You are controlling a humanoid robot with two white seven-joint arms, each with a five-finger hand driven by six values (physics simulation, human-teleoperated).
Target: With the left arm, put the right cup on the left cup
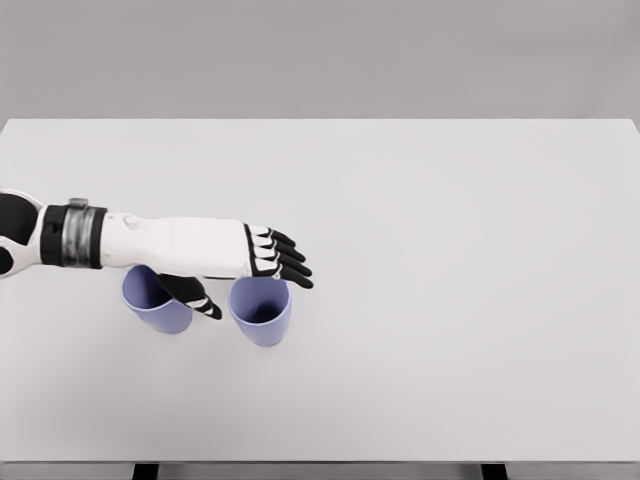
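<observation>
My hand: my left hand (262,258) hangs over the gap between the two cups, fingers (288,258) stretched out flat and apart, thumb (196,296) dropped down between the cups. It holds nothing.
Right cup: the right cup (261,312) stands upright on the table (450,250), mouth up, its far rim just under my fingertips. I cannot tell whether they touch it.
Left cup: the left cup (155,300) stands upright just beside it, partly hidden under my forearm (170,245).
Risk of tipping: my fingers sit at the rim, not around the wall; if I close now, I judge I would push the right cup over or skid it away.
Risk of collision: my thumb and forearm are close to the left cup, so a careless wrist turn could knock it out of place.
Risk in stacking: a shallow pinch could let the cup tilt as I lift, and it would then catch on the left cup's rim.
Other arm: my right arm is out of view.
</observation>
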